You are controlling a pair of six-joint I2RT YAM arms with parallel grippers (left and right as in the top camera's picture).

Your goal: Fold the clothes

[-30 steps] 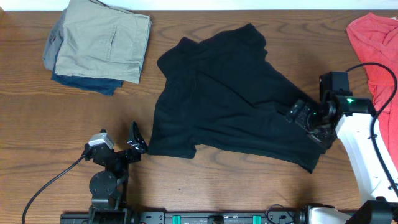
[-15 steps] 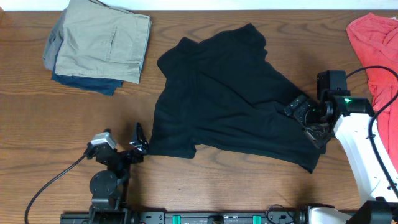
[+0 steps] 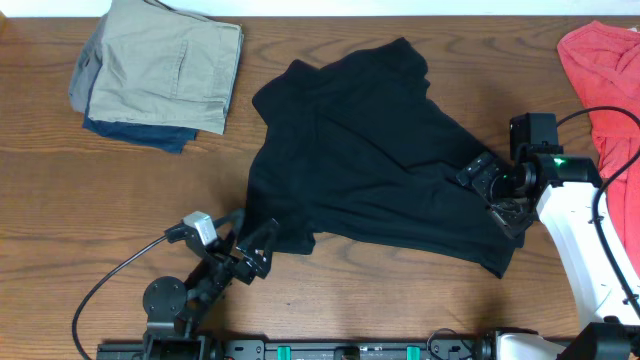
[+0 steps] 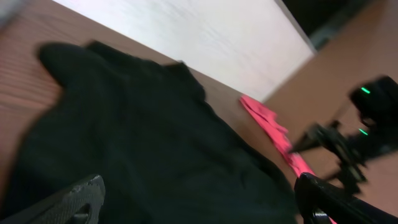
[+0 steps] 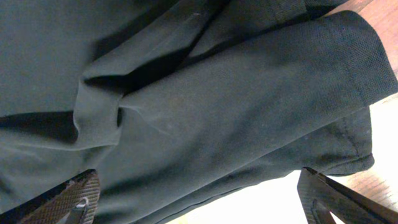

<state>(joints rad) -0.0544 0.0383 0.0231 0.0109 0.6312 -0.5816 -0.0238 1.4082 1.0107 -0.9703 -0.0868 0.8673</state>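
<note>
Overhead: one black T-shirt (image 3: 360, 160) spread unfolded and rumpled at mid-tabletop (image 3: 60, 200), long axis slanting from upper left down to lower right. At the shirt's lower-left corner, well above the hem, left gripper (image 3: 258, 248). At the lower-right end, over the fabric, right gripper (image 3: 495, 190). Each arm nearest its own corner, so probably a two-corner pick, shirt lying up and inward from both. Elsewhere: one folded stack at upper left, khaki piece (image 3: 165, 60) atop a navy one (image 3: 135, 133); one red garment (image 3: 605, 80) at the right edge, unfolded. Two grippers, three piles of cloth.

Left wrist: blurred. Left gripper (image 4: 199, 190) with fingers wide apart, nothing between them. Black T-shirt (image 4: 143, 137) straight ahead and filling the lower frame; red garment (image 4: 273, 130) beyond it; right arm (image 4: 367, 118) at far right.

Right wrist: right gripper (image 5: 199, 186) spread wide, gripping nothing, directly above creased black T-shirt (image 5: 217, 106). Hemmed sleeve edge (image 5: 367, 56) off to the upper right, bare tabletop (image 5: 385, 180) just past it. Contact with the cloth impossible to tell.
</note>
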